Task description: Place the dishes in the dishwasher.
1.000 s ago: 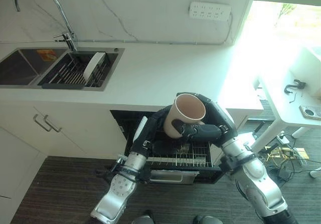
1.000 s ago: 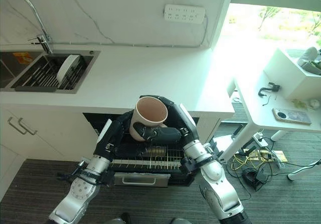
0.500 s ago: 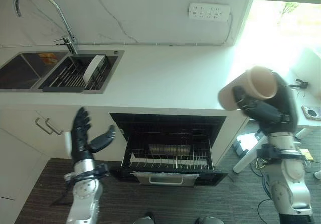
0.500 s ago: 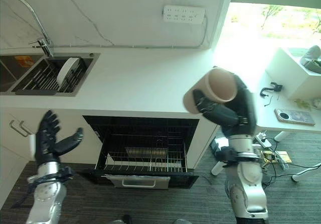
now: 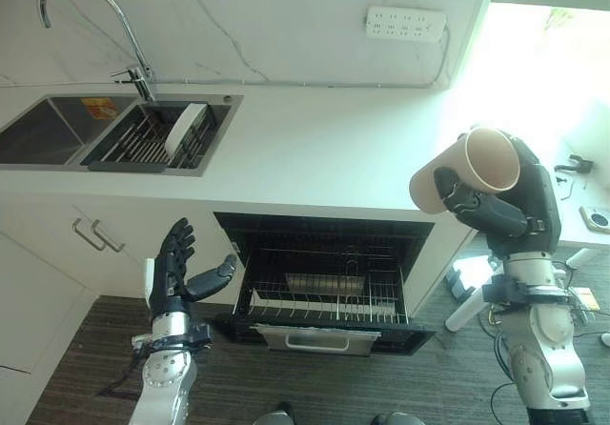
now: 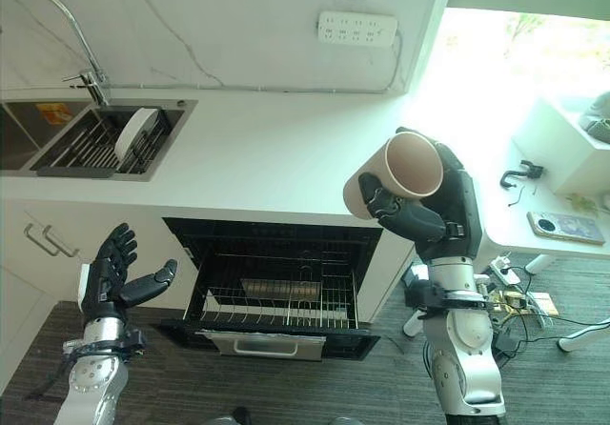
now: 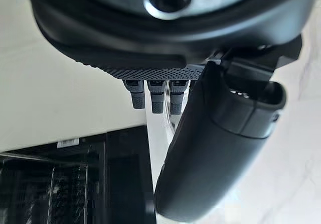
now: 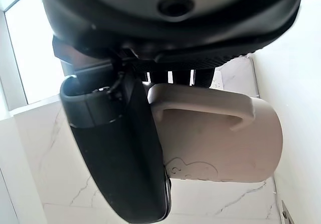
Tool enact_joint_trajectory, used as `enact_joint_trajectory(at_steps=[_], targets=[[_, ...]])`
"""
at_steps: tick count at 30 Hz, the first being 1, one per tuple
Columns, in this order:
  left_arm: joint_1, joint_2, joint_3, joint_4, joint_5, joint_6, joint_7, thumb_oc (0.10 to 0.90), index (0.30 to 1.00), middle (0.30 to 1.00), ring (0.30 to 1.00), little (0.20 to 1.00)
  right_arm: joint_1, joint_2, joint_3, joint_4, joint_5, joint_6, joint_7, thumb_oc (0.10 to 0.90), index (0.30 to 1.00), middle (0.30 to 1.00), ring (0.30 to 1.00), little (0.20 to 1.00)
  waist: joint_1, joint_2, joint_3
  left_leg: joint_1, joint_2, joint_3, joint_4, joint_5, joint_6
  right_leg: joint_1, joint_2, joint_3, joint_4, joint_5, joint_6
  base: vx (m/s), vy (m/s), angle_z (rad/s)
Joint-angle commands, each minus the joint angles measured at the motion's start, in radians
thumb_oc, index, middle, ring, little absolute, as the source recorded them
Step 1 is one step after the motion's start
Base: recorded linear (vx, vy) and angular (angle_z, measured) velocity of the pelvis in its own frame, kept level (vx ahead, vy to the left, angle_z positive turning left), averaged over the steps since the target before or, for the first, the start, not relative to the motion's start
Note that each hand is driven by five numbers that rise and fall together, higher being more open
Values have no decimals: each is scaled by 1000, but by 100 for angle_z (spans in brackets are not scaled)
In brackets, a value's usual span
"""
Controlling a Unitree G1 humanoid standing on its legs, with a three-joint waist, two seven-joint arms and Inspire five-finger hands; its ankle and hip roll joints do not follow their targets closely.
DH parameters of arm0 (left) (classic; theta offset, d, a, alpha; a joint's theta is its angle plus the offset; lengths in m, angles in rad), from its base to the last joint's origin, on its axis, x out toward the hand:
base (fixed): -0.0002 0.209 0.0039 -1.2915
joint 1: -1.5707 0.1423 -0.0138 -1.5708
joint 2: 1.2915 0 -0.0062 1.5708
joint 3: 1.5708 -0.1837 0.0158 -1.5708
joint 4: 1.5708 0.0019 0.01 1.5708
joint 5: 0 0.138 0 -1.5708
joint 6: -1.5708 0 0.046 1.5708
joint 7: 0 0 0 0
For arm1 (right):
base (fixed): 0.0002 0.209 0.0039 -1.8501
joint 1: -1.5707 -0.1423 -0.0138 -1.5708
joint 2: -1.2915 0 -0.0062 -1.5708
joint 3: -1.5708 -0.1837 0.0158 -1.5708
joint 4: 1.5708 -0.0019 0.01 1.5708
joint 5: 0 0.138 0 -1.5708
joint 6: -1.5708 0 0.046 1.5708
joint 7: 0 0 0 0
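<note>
A beige mug (image 5: 464, 169) is held up at the right, above the counter's corner, its mouth turned toward me. My right hand (image 5: 496, 211) is shut on the mug (image 8: 215, 138), with the thumb (image 8: 120, 148) across its side. Below the counter the dishwasher (image 5: 329, 277) stands open with its wire rack (image 5: 324, 301) pulled out. My left hand (image 5: 176, 273) is raised to the left of the dishwasher, open, fingers spread and holding nothing. A white plate (image 5: 183, 128) stands on edge in the sink's dish rack.
A sink (image 5: 114, 134) with a tall tap (image 5: 91, 20) is set into the white counter (image 5: 315, 149) at the left. Cabinet handles (image 5: 91, 239) show below it. A white side table (image 6: 543, 206) with small items stands at the right. A wall socket strip (image 5: 405, 23) is above the counter.
My left hand has moved well to the left and lower, away from the dishwasher. The right hand with the mug has moved to the right and higher. The camera view has also shifted a little.
</note>
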Motion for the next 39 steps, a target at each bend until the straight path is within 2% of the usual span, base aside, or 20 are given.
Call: enact_joint_trajectory(at_steps=[1, 2, 6, 11, 12, 20, 23, 26, 30, 33, 36, 37, 38, 39], targets=[[-85, 109, -4, -98, 62, 1, -193, 800, 900, 900, 900, 900, -65, -28, -39, -53, 36, -66, 30, 400, 300, 300, 300, 300, -11, -4, -47, 66, 45, -41, 75, -193, -14, 53, -35, 48, -82, -16, 94, 2, 38, -1], [-84, 137, -25, -108, 95, 43, -262, 800, 900, 900, 900, 900, -58, -35, -41, -54, 45, -60, 36, 400, 300, 300, 300, 300, -15, 3, -44, 67, 45, -38, 75, -192, -13, 51, -35, 50, -82, -13, 96, -5, 42, -1], [-93, 225, -61, -118, 136, 115, -314, 800, 900, 900, 900, 900, -47, -65, -44, -58, 75, -55, 55, 400, 300, 300, 300, 300, -30, 19, -39, 66, 47, -26, 75, -191, -11, 43, -34, 57, -82, -11, 104, -18, 39, -6], [-131, 257, -124, -90, 202, 195, -370, 800, 900, 900, 900, 900, -63, -80, -27, -47, 79, -58, 57, 400, 300, 300, 300, 300, -41, 25, -34, 68, 49, -20, 75, -189, -10, 39, -31, 66, -82, -8, 107, -4, 7, -8], [-140, 259, -139, -82, 203, 221, -381, 800, 900, 900, 900, 900, -68, -87, -23, -47, 82, -56, 53, 400, 300, 300, 300, 300, -43, 26, -34, 68, 50, -19, 75, -189, -10, 38, -30, 68, -82, -7, 107, 0, 0, 0], [-212, 253, -240, 17, 262, 309, -406, 800, 900, 900, 900, 900, -80, -89, 6, -34, 86, -54, 58, 400, 300, 300, 300, 300, -64, 29, -36, 72, 54, -4, 75, -191, -8, 34, -24, 83, -82, -7, 110, 0, 0, 0], [-227, 243, -267, 53, 245, 323, -417, 800, 900, 900, 900, 900, -83, -89, 11, -34, 86, -52, 63, 400, 300, 300, 300, 300, -69, 29, -36, 75, 54, 0, 75, -192, -7, 34, -22, 88, -82, -6, 110, 0, -2, -4], [-246, 207, -332, 163, 312, 341, -459, 800, 900, 900, 900, 900, -87, -87, 18, -37, 93, -42, 72, 400, 300, 300, 300, 300, -83, 28, -39, 82, 59, 13, 75, -193, -6, 34, -18, 98, -82, -6, 111, 3, -10, -13], [-278, 183, -439, 324, 457, 364, -577, 800, 900, 900, 900, 900, -103, -97, 26, -35, 109, -21, 84, 400, 300, 300, 300, 300, -106, 30, -46, 89, 62, 29, 75, -199, -4, 31, -9, 113, -82, -10, 114, 3, -7, -12], [-295, 156, -504, 421, 548, 454, -739, 800, 900, 900, 900, 900, -121, -99, 33, -31, 111, -4, 93, 400, 300, 300, 300, 300, -122, 35, -48, 92, 65, 39, 75, -199, -4, 28, -2, 125, -82, -12, 115, 2, 8, -17], [-301, 124, -549, 489, 557, 524, -910, 800, 900, 900, 900, 900, -143, -101, 48, -34, 107, 14, 86, 400, 300, 300, 300, 300, -133, 40, -47, 96, 65, 46, 75, -201, -3, 29, 1, 131, -82, -14, 114, -2, 14, -6], [-301, 124, -549, 489, 557, 524, -910, 800, 900, 900, 900, 900, -143, -101, 48, -34, 107, 14, 86, 400, 300, 300, 300, 300, -133, 40, -47, 96, 65, 46, 75, -201, -3, 29, 1, 131, -82, -14, 114, -4, 26, -7], [-299, 122, -579, 484, 542, 574, -1072, 800, 900, 900, 900, 900, -153, -104, 55, -34, 103, 24, 86, 400, 300, 300, 300, 300, -139, 48, -46, 98, 64, 48, 75, -202, -3, 29, 5, 135, -82, -16, 113, -5, 27, -8], [-295, 124, -590, 477, 544, 593, -1133, 800, 900, 900, 900, 900, -158, -104, 57, -30, 102, 26, 88, 400, 300, 300, 300, 300, -140, 50, -46, 98, 64, 49, 75, -203, -3, 30, 5, 135, -82, -17, 112, -8, 41, -10]])
